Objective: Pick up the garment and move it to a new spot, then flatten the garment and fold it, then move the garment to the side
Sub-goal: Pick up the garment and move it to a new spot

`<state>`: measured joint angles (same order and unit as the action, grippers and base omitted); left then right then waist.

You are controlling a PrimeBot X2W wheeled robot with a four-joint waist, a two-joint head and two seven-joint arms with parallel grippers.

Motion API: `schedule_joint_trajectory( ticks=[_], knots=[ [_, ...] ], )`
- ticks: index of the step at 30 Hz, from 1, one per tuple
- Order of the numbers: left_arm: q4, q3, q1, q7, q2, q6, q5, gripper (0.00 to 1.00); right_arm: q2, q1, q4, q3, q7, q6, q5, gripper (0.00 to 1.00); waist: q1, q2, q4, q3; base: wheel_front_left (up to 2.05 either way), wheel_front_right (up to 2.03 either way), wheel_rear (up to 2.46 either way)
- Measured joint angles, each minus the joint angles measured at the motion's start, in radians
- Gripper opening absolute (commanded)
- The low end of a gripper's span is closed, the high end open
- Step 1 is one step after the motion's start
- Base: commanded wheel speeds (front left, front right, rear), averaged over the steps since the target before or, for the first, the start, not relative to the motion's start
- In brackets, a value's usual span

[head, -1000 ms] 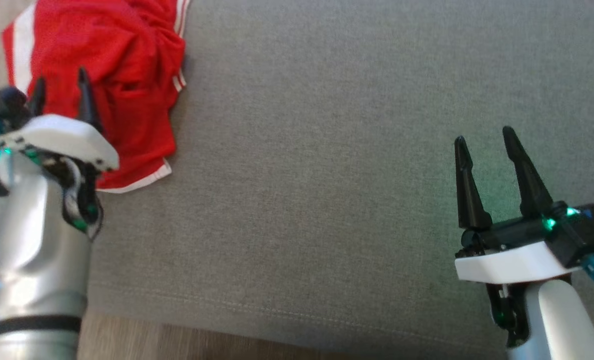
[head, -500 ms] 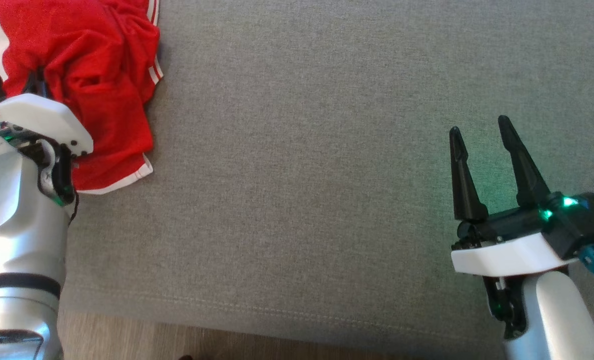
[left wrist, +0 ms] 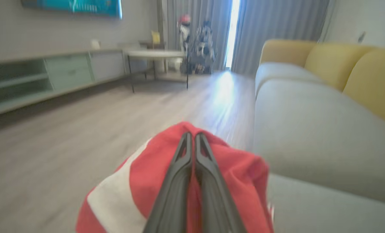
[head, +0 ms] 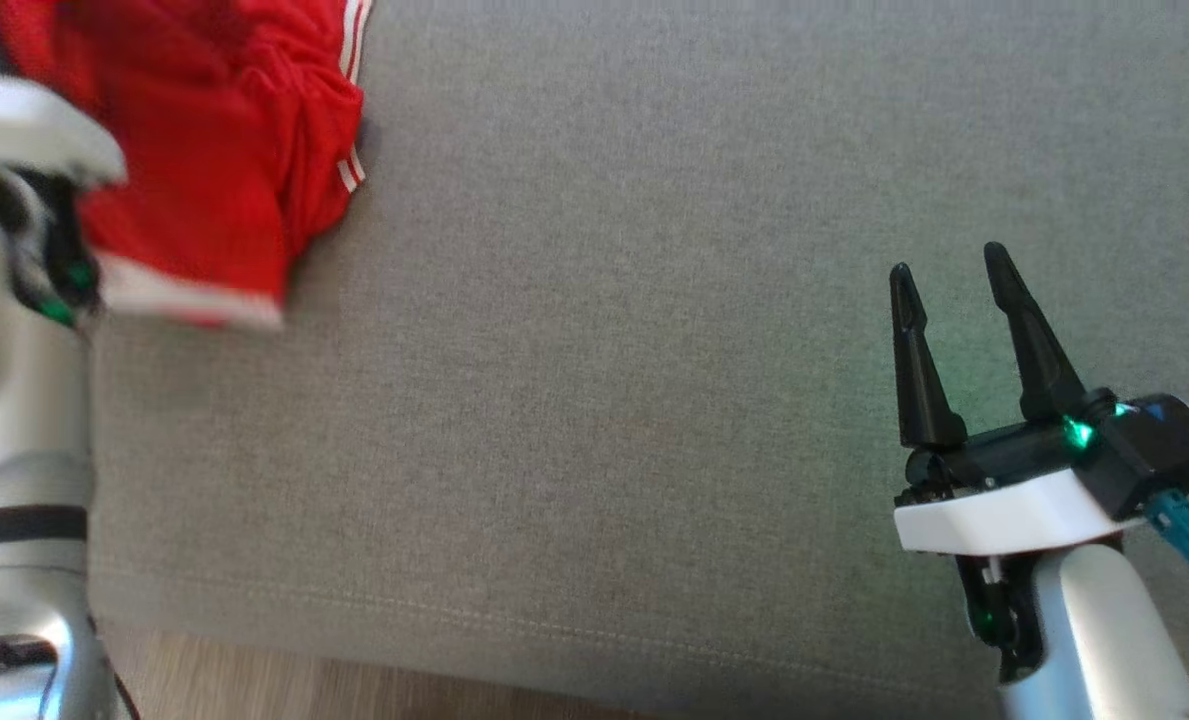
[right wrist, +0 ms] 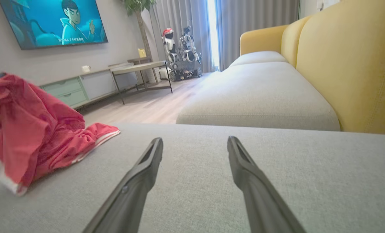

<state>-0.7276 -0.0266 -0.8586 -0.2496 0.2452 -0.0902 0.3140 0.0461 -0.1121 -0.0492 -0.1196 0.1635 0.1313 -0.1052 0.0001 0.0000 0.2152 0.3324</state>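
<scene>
Garment (head: 204, 150): red, with white stripes and a white hem band, at the left end of the grey sofa seat (head: 654, 350), in the upper left corner of the head view.

In the head view the fingers of the left arm are out of sight beyond the upper left edge. The left wrist view settles the matter: the left tool (left wrist: 192, 136) has its two dark fingers pressed together, pinching a fold of the red cloth (left wrist: 237, 171), which bunches around and below them. Beyond it that view shows the wooden floor (left wrist: 66, 145) on one side and the seat edge on the other.

The right wrist view gives the garment (right wrist: 33, 136) from the side. It is gathered upward at the far left, its white-banded hem hangs low, and one striped end trails flat on the seat. This view also takes in the yellow back cushions (right wrist: 341, 64), a television (right wrist: 50, 22) on the wall and a low cabinet (right wrist: 79, 87) under it.

The left forearm, silver, rises along the left edge of the head view, its wrist over the garment. The right forearm comes up from the lower right corner. The right tool (head: 946, 268) points up the view with its fingers spread (right wrist: 195, 140), gripping nothing, above bare seat fabric and well apart from the garment.
</scene>
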Motion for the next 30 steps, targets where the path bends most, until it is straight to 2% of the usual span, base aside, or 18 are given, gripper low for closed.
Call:
schedule_joint_trajectory(
  ticks=[4, 9, 11, 15, 24, 30],
  knots=[
    [0.246, 0.034, 0.044, -0.007, -0.002, 0.0, -0.044, 0.0, 0.0, 0.001, 0.032, -0.006, 0.022, 0.0, -0.026, 1.0, 0.0, 0.0, -0.006, -0.049, 0.0, 0.0, 0.0],
    [0.41, 0.015, 0.142, -0.007, -0.033, 0.041, -0.075, 0.0, 0.0, 0.006, 0.071, -0.007, 0.046, 0.0, -0.059, 1.0, 0.0, 0.0, -0.027, -0.12, 0.0, 0.0, 0.0],
    [0.449, -0.018, 0.162, -0.007, -0.045, 0.066, -0.075, 0.0, 0.0, 0.016, 0.078, -0.007, 0.054, 0.0, -0.073, 1.0, -0.0001, 0.0, -0.041, -0.146, 0.0, 0.0, 0.0],
    [0.514, -0.074, 0.175, 0.019, -0.062, 0.09, -0.082, 0.0, 0.0, 0.026, 0.091, -0.006, 0.066, 0.0, -0.091, 1.0, -0.0001, 0.0, -0.088, -0.176, 0.0, 0.0, 0.0],
    [0.605, -0.146, 0.204, 0.126, -0.098, 0.091, -0.083, 0.0, 0.0, 0.025, 0.095, -0.011, 0.08, 0.0, -0.125, 1.0, -0.0001, 0.0, -0.213, -0.198, 0.0, 0.0, 0.0],
    [0.591, -0.23, 0.227, 0.161, -0.125, 0.099, -0.106, 0.0, 0.0, 0.021, 0.089, -0.024, 0.085, 0.0, -0.134, 1.0, -0.0001, 0.0, -0.315, -0.192, 0.0, 0.0, 0.0]
  ],
)
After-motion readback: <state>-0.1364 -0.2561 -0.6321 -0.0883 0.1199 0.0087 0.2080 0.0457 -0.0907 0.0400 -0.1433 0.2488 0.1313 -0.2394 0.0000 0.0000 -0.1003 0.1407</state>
